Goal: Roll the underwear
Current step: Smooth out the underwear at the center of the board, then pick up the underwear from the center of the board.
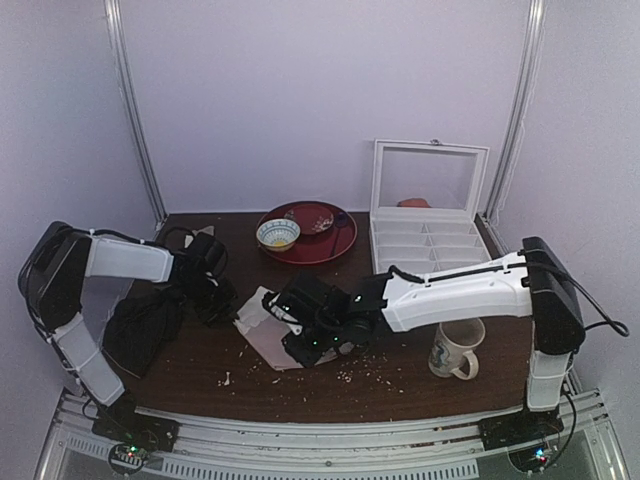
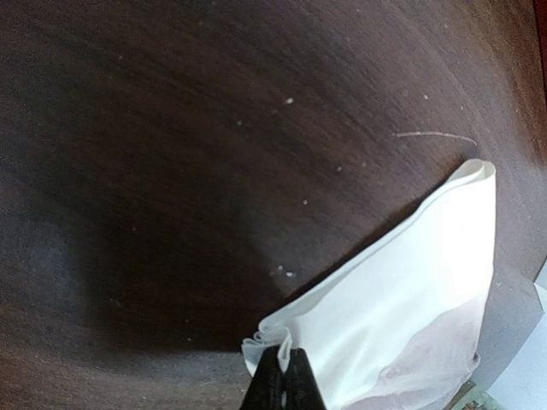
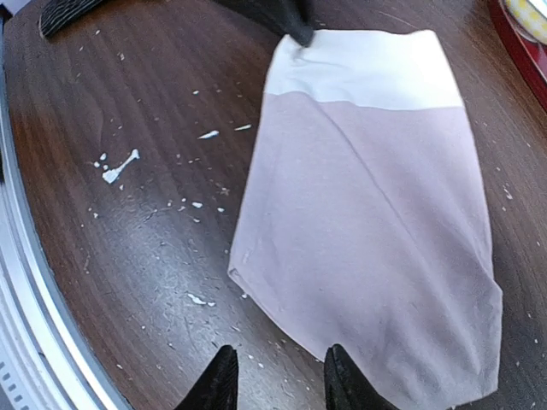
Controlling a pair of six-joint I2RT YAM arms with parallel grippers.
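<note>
The underwear [image 3: 376, 222] lies folded flat on the dark table, pale pink with a whitish waistband [image 3: 359, 73] at its far end. In the top view it [image 1: 262, 322] lies between the two arms, partly hidden by the right arm. My left gripper [image 2: 284, 384] is shut, pinching a bunched corner of the waistband [image 2: 273, 337]; it shows in the top view [image 1: 222, 305] at the garment's left edge. My right gripper [image 3: 275, 380] is open and empty, its fingertips [image 3: 218, 376] just off the near pink edge, above the table.
A black cloth [image 1: 140, 325] lies at the left. A red plate [image 1: 325, 245] with a small bowl [image 1: 277, 234] is at the back. A white compartment box [image 1: 425, 235] stands open at back right. A mug [image 1: 455, 350] sits near the right arm. Crumbs [image 3: 120, 166] dot the table.
</note>
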